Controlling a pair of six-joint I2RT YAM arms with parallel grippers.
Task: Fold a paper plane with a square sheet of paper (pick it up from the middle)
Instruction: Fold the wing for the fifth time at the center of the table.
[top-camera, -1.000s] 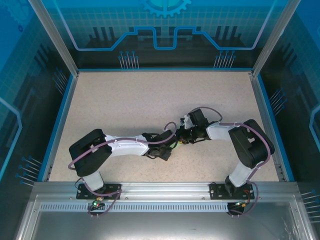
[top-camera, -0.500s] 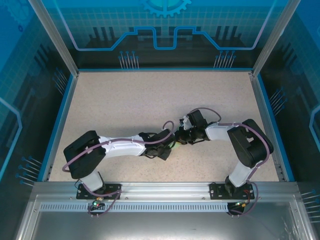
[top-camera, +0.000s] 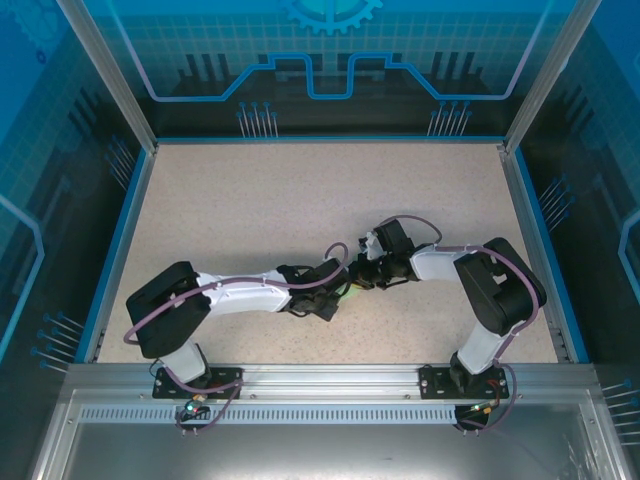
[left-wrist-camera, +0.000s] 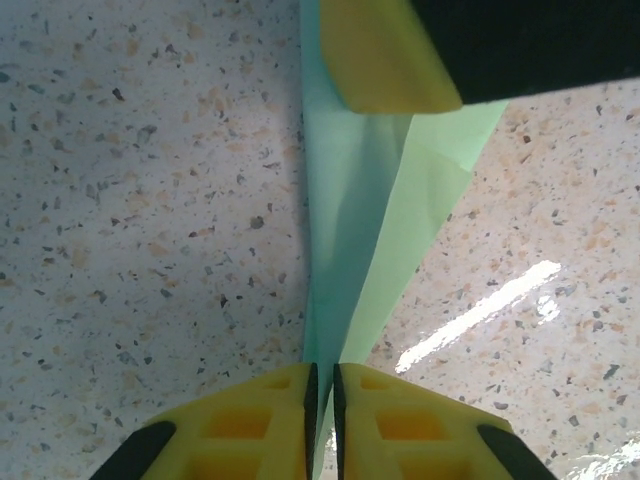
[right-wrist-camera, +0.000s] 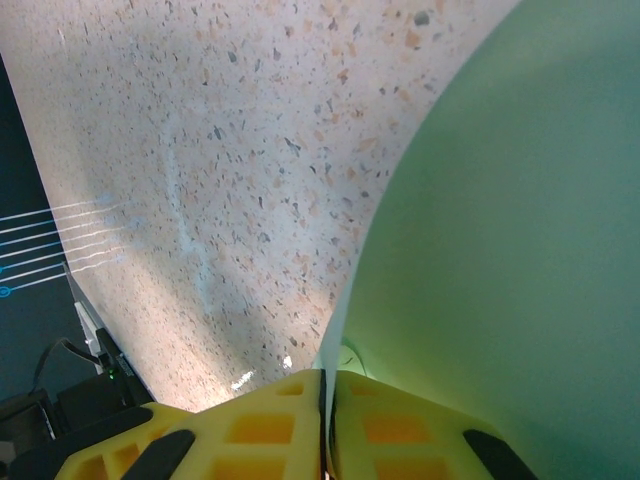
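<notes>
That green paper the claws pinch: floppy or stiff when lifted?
Probably floppy: the green paper bows in a curve from the right gripper. Its crease near the left gripper likely stiffens it lengthwise. Thin, so probably very light.

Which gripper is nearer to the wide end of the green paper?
Right. The right gripper grips the green paper at its wide end; the left gripper pinches the narrow end.

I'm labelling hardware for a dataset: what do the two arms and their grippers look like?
The left arm and right arm share white links, bulky black joints and looping purple cables. The left gripper and right gripper have yellow fingers with moulded rectangular pockets.
</notes>
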